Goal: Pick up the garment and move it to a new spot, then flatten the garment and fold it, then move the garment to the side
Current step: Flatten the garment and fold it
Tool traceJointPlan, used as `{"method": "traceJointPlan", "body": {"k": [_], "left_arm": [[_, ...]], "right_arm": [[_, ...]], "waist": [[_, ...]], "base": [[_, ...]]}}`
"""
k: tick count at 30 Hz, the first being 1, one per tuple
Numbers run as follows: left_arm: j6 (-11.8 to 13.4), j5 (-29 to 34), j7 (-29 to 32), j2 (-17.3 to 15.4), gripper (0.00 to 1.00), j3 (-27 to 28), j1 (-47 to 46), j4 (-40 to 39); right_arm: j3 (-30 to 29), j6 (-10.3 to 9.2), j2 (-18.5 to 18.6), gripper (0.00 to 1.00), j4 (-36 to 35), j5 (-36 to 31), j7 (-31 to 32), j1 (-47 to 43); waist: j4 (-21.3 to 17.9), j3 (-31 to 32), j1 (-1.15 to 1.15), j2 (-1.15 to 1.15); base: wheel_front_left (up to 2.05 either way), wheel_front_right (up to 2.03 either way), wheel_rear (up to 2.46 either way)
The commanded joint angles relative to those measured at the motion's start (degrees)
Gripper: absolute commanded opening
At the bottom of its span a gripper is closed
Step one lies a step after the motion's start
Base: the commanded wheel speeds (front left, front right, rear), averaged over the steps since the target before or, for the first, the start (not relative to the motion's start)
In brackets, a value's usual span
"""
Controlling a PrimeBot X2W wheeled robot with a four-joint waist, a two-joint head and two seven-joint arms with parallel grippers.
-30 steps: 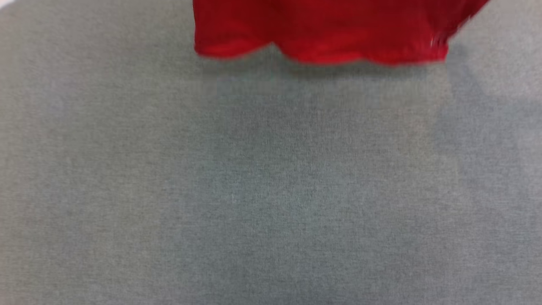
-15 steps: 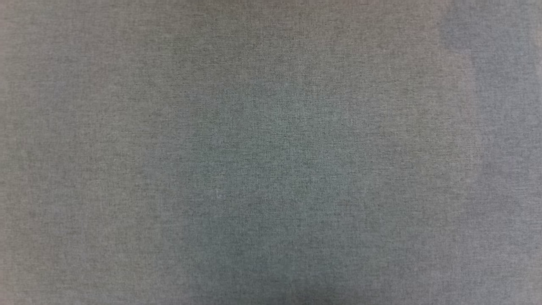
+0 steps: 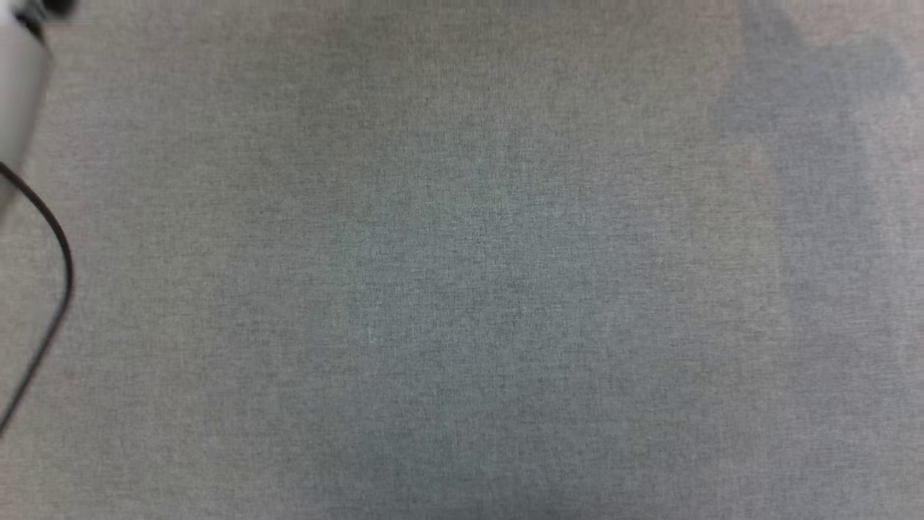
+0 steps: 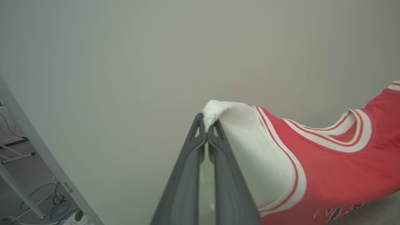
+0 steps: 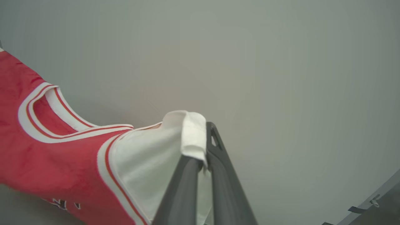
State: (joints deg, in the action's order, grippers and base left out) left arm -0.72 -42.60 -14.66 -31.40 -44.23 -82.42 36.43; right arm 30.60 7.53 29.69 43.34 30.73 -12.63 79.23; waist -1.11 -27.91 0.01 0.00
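The garment [image 4: 328, 162] is a red jersey with white-and-red striped trim, held stretched in the air between both grippers. My left gripper [image 4: 206, 128] is shut on one white sleeve part, the red body running off to the right in the left wrist view. My right gripper [image 5: 203, 140] is shut on the other white sleeve part, which drapes over one fingertip; the garment [image 5: 62, 162] spreads to the left there. Bits of black lettering show along its lower edge. A pale forearm [image 3: 18, 87] with a black cable [image 3: 61, 274] sits at the left edge of the head view.
The grey cloth-covered table [image 3: 462, 289] lies below in the head view, with soft shadows at the right. A pale wall stands behind the garment. A white frame leg and floor cables [image 4: 56, 203] show at the lower left of the left wrist view.
The red hem at the top of the head view a second ago has gone out of that view. A pale forearm and its cable have come in at the left edge.
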Motion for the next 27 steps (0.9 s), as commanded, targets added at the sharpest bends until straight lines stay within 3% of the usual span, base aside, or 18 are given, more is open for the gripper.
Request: {"method": "traceJointPlan", "body": {"k": [1,11,18,27], "left_arm": [[0.3,0.8,-0.3,-0.6,0.00,0.6,3.7,-1.5],[3.2,1.2,-0.3,-2.0,0.00,5.2,31.7,-11.7],[4.9,-0.4,-0.3,-1.4,0.00,8.0,49.2,-14.9],[6.4,-0.7,-0.3,-0.8,0.00,11.1,63.9,-14.9]], "right_arm": [[1.0,-0.04,0.4,0.00,-0.7,1.1,-0.5,-2.7],[7.7,-0.04,1.2,0.00,-4.7,5.8,-1.6,-21.6],[6.2,-0.04,2.8,0.00,-7.9,9.1,-2.1,-38.0],[2.9,-0.04,3.6,0.00,-10.8,9.3,-2.3,-53.5]], "waist": [[0.3,2.3,-0.01,0.00],[0.9,10.0,-0.01,0.00],[1.1,16.0,-0.01,0.00],[0.4,20.7,-0.01,0.00]], "base": [[0.00,0.00,0.00],[0.00,0.00,0.00],[0.00,0.00,0.00],[0.00,0.00,0.00]]}}
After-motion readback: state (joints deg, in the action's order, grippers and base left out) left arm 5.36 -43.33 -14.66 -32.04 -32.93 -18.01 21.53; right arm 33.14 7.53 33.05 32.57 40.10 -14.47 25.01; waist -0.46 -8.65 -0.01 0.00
